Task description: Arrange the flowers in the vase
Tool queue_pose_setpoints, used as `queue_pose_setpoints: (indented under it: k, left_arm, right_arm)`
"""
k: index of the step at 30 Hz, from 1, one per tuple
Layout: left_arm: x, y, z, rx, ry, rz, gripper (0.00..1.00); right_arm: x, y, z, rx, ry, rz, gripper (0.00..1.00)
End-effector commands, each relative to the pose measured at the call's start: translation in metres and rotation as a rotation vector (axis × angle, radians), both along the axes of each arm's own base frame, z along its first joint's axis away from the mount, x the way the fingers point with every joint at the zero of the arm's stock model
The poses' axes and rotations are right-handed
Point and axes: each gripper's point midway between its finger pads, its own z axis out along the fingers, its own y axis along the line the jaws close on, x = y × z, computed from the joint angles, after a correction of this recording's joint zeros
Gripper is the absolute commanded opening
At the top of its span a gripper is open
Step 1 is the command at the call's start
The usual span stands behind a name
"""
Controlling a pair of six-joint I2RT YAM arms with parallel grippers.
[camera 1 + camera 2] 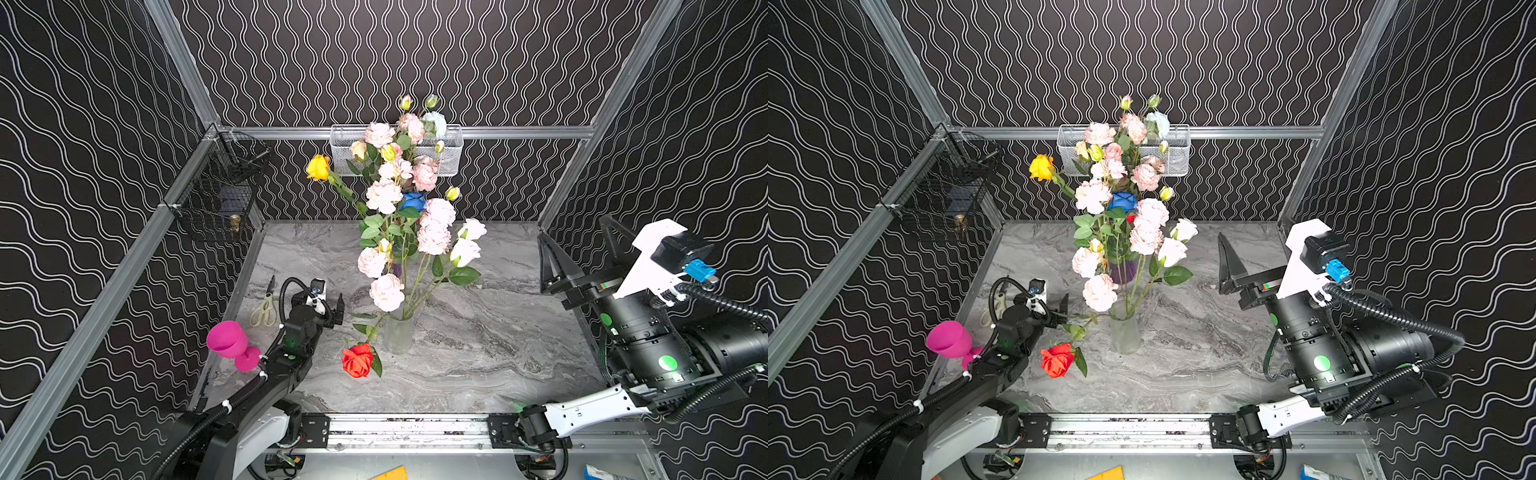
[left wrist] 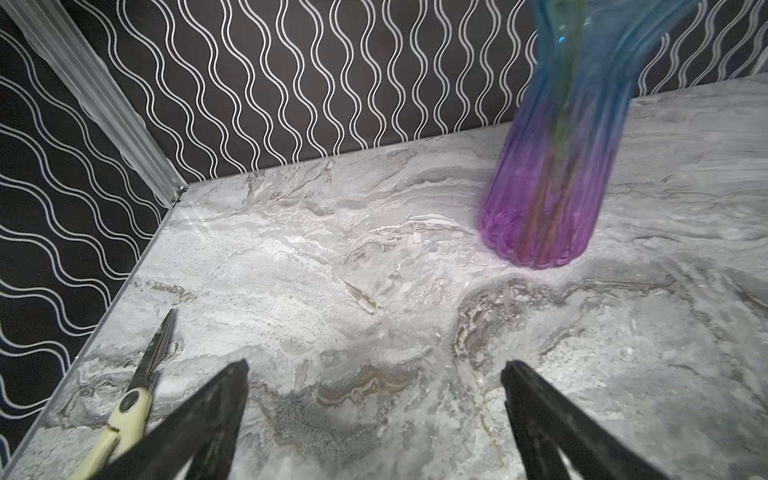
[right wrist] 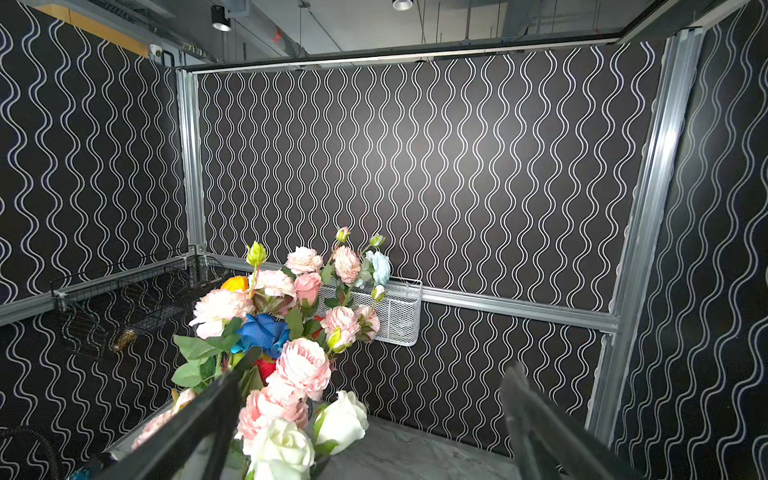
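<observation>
Left wrist view showed the left gripper [image 2: 376, 368] spread wide, empty; right gripper [image 3: 372, 374] likewise. Apparently a green-stemmed red rose [image 1: 357, 360] leaned out of the frosted vase.

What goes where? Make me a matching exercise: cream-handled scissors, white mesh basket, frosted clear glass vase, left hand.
1 cream-handled scissors
2 white mesh basket
3 frosted clear glass vase
4 left hand

A hangs on the back rail
B open, empty
C lies on the grey marble table
D stands upright, holding flowers

Pairs: 1-C; 2-A; 3-D; 4-B
</observation>
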Motion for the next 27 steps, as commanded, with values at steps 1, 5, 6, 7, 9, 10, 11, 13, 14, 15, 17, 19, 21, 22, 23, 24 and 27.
queue_pose_setpoints:
  k: [1,5,6,7,9,10,11,13,14,15,17,19,21,22,23,24,27]
  left_arm:
    - [0.014,0.010,0.011,-0.013,-0.051,-0.007,0.98]
    - [0.031,0.033,-0.007,-0.068,-0.025,0.026,0.99]
    - [0.035,0.038,-0.013,-0.071,-0.016,0.032,0.99]
    - [0.038,0.043,-0.021,-0.083,0.004,0.037,0.99]
    - [0.042,0.048,-0.035,-0.089,0.019,0.051,0.99]
    - [0.046,0.052,-0.038,-0.099,0.002,0.048,0.99]
    - [0.048,0.048,-0.039,-0.095,-0.005,0.016,0.99]
    - [0.052,0.049,-0.049,-0.098,0.007,0.022,0.99]
    - [0.053,0.059,-0.059,-0.102,0.014,0.049,0.99]
    - [0.054,0.059,-0.071,-0.104,0.019,0.043,0.99]
    - [0.056,0.058,-0.066,-0.111,0.015,0.023,0.99]
    - [0.063,0.059,-0.070,-0.098,0.031,0.040,0.99]
    - [0.062,0.057,-0.072,-0.086,0.061,0.039,0.99]
    - [0.063,0.058,-0.072,-0.080,0.057,0.047,0.99]
    - [0.065,0.057,-0.071,-0.078,0.045,0.050,0.99]
    - [0.064,0.057,-0.072,-0.079,0.057,0.051,0.99]
    - [0.065,0.058,-0.073,-0.073,0.061,0.055,0.99]
  right_arm:
    - [-0.002,0.007,-0.003,-0.007,-0.002,0.020,0.99]
    - [-0.002,0.005,-0.005,-0.003,0.001,0.027,0.99]
    - [-0.001,0.004,-0.006,0.000,0.002,0.031,0.99]
    - [-0.001,0.004,-0.007,0.000,0.004,0.035,0.99]
    - [-0.001,0.001,-0.009,0.006,-0.001,0.041,0.99]
    - [-0.001,-0.001,-0.010,0.009,-0.002,0.042,0.99]
    - [-0.001,-0.003,-0.012,0.013,0.000,0.041,0.99]
    - [0.000,-0.007,-0.017,0.023,-0.001,0.044,0.99]
    - [0.000,-0.009,-0.019,0.029,0.002,0.042,0.99]
    - [0.001,-0.013,-0.021,0.034,0.007,0.040,0.99]
    - [0.003,-0.021,-0.024,0.049,0.016,0.038,0.99]
    - [0.004,-0.021,-0.029,0.044,0.031,0.043,0.99]
    - [0.004,-0.019,-0.032,0.036,0.035,0.037,0.99]
    - [0.004,-0.018,-0.033,0.030,0.036,0.031,0.99]
    - [0.004,-0.017,-0.033,0.030,0.034,0.032,0.99]
    - [0.003,-0.017,-0.032,0.037,0.033,0.037,0.99]
    - [0.003,-0.015,-0.029,0.036,0.031,0.051,0.99]
